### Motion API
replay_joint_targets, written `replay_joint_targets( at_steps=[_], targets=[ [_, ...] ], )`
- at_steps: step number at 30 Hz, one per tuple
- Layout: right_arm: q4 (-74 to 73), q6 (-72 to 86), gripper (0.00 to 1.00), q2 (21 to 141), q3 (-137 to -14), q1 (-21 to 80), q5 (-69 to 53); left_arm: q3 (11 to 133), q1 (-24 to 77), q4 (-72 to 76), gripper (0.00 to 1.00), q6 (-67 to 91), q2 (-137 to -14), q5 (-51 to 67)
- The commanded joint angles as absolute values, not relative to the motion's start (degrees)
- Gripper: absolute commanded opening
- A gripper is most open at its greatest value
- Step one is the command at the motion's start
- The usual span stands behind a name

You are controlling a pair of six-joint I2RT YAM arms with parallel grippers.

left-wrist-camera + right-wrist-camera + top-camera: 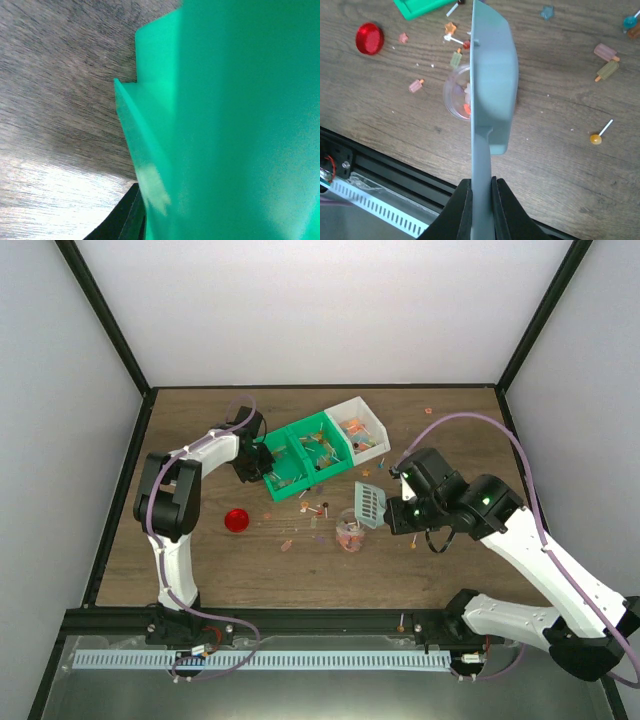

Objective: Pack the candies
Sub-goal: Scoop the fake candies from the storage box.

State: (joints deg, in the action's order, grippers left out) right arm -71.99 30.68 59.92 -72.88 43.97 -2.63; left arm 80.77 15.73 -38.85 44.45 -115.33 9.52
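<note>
At the left, we see the left gripper (256,462) clamped on the green tray (300,455) by its left end wall. The candies (607,70) lie in the tray, in the white bin (358,425) and scattered on the table (450,570) around a clear jar (454,97). The right gripper (481,182) pinches the handle of the pale blue scoop (492,75) just beside the jar.

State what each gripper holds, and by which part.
Right gripper clamps the pale scoop by its handle end. Left gripper grips the green tray by its end wall.
</note>
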Motion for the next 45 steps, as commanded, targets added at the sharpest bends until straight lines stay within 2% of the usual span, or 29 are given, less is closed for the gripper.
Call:
replay_joint_targets(
  at_steps=[1, 5, 9, 14, 18, 19, 21, 24, 34, 45],
  targets=[
    [-70.8, 33.8, 0.01, 58.3, -79.1, 44.3, -0.5, 80.0, 15.1, -38.8, 0.2, 44.3, -116.2, 10.1],
    [-69.7, 34.0, 0.01, 60.7, -84.8, 41.0, 0.0, 80.3, 15.1, -39.1, 0.21, 43.9, -115.4, 10.4],
    [-67.0, 33.1, 0.01, 64.7, -87.4, 32.0, -0.1, 82.0, 15.2, -40.6, 0.34, 43.1, -114.6, 10.4],
    [-57.3, 33.3, 0.01, 70.9, -87.5, 15.4, -16.6, 84.7, 15.4, -43.1, 0.43, 43.9, -112.5, 8.5],
    [-51.6, 37.0, 0.01, 77.8, -89.2, 11.1, -20.2, 87.5, 15.8, -46.0, 0.54, 45.6, -111.3, 4.8],
    [-50.5, 37.9, 0.01, 79.7, -89.7, 10.6, -20.8, 88.3, 16.0, -46.7, 0.59, 46.2, -111.2, 3.7],
    [-47.4, 39.2, 0.01, 83.3, -90.3, 10.4, -22.2, 89.8, 16.7, -47.2, 0.86, 47.0, -111.2, 1.8],
    [-43.4, 41.7, 0.01, 89.1, -91.7, 10.4, -24.5, 93.0, 18.4, -47.4, 1.0, 47.3, -112.5, 1.2],
    [-41.5, 49.3, 0.01, 101.7, -100.1, 10.3, -23.9, 106.7, 24.1, -51.9, 1.0, 49.2, -122.8, 1.0],
    [-42.5, 51.2, 0.01, 105.1, -100.7, 8.3, -22.4, 114.5, 25.0, -54.8, 0.97, 52.4, -127.9, -0.2]
  ],
)
